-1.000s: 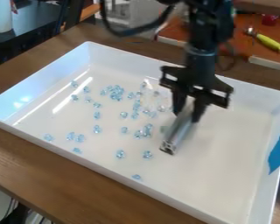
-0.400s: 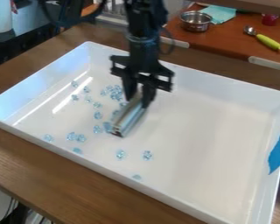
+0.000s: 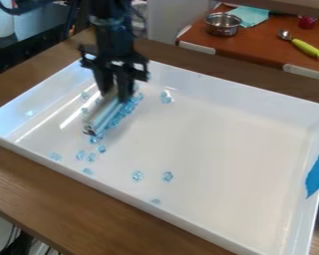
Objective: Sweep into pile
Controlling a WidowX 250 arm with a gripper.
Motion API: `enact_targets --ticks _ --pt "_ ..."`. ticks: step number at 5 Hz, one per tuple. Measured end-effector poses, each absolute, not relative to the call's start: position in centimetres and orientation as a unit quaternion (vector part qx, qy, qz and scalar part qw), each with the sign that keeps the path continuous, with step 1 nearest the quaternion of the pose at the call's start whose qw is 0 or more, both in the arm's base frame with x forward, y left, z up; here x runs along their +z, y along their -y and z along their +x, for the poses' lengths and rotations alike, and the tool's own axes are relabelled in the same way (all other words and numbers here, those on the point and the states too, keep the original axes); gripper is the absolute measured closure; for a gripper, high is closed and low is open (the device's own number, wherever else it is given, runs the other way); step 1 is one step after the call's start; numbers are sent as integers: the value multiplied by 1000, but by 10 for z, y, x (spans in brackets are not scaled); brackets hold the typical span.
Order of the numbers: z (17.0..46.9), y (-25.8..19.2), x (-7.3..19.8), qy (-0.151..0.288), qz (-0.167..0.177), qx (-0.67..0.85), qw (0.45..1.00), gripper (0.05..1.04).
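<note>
My gripper [image 3: 115, 95] hangs over the upper left part of the white tray [image 3: 209, 233], shut on a metal bar [image 3: 102, 116] that slants down toward the lower left. Clear blue beads [image 3: 125, 110] lie bunched in a line along the bar's right side. A few more sit just below its lower end. Other beads are scattered at the left and toward the tray's front wall, such as one bead [image 3: 137, 176] and another [image 3: 167, 177]. A small cluster [image 3: 166, 97] lies near the back wall. The bar hides part of the tray floor.
Raised walls surround the tray, which stands on a brown wooden table [image 3: 69, 211]. Blue tape [image 3: 318, 172] is on the right wall. Behind are a metal pot [image 3: 223, 24], a teal cloth [image 3: 250, 16] and a spoon with a green handle [image 3: 306, 48].
The gripper and bar have moved left across the tray. Beads from the middle have shifted left and are now bunched along the bar, while a small cluster shows near the back wall.
</note>
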State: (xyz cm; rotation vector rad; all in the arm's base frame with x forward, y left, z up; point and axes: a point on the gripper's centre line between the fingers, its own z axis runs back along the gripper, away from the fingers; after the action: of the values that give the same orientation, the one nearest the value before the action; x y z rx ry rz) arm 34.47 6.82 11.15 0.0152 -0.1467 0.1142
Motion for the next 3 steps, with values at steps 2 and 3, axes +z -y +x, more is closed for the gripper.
enact_targets --ticks 2,3 --pt "323 -104 134 81 -29 55 995 721" --pt "323 -76 160 60 -88 61 992 721"
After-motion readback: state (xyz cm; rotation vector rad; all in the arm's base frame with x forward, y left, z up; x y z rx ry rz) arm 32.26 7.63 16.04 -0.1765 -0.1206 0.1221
